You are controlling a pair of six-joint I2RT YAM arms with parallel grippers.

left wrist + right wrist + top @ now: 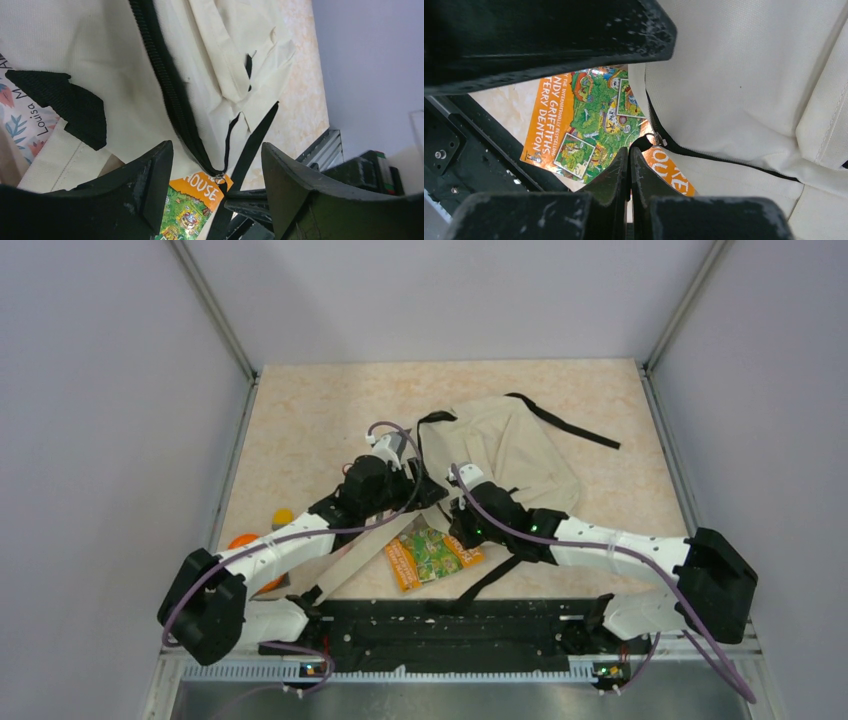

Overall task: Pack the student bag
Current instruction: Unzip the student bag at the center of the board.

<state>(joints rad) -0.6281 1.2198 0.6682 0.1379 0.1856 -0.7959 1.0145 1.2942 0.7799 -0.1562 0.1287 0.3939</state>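
Over the near edge of the student bag (pixel 510 445), the left gripper (pixel 215 187) gapes wide, its arm reaching forward and inward. Just right of it, the right gripper (pixel 629 160) is pinched shut at the zipper pull (pixel 647 141), its arm angled inward. The bag lies mid-bench (pixel 300 420), overlapping an orange book (pixel 432 555).

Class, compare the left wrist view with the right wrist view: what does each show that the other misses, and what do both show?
Only the left wrist view: both fingers of the open left gripper, a floral book at the left edge, and a loose black strap. Only the right wrist view: most of the orange book cover, with its author names. Both: the student bag, its black zipper and that orange book.
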